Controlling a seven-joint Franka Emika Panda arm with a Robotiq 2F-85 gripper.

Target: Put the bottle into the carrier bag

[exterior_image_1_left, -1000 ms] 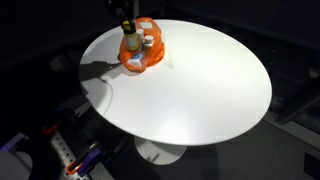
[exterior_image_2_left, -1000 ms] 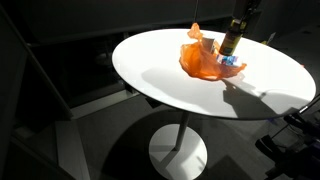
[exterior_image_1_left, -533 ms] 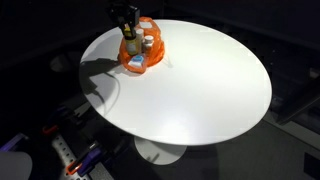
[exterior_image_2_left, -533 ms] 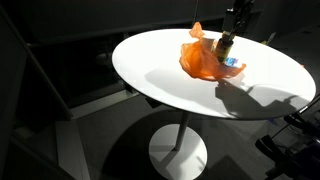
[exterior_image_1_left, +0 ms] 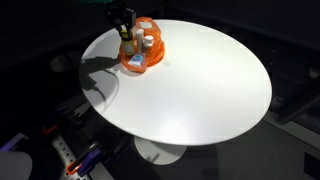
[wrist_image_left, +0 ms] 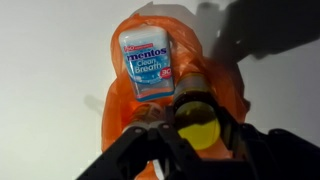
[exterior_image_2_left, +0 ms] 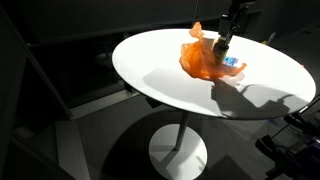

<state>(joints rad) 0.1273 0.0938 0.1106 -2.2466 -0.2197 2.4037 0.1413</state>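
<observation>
My gripper (wrist_image_left: 193, 150) squeezes the bottle (wrist_image_left: 197, 127) near its top, so it hangs straight over the open carrier bag (wrist_image_left: 115, 118), beside the mint box (wrist_image_left: 147, 62), ready to go in.

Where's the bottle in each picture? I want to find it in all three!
In an exterior view: bottle, upper left of centre, at the table's far edge.
In an exterior view: bottle, upper right, a dark shape.
Wrist view: bottle, bottom centre, seen from above, yellow on top.
Shared landmark: the orange carrier bag, right at the bottle.
</observation>
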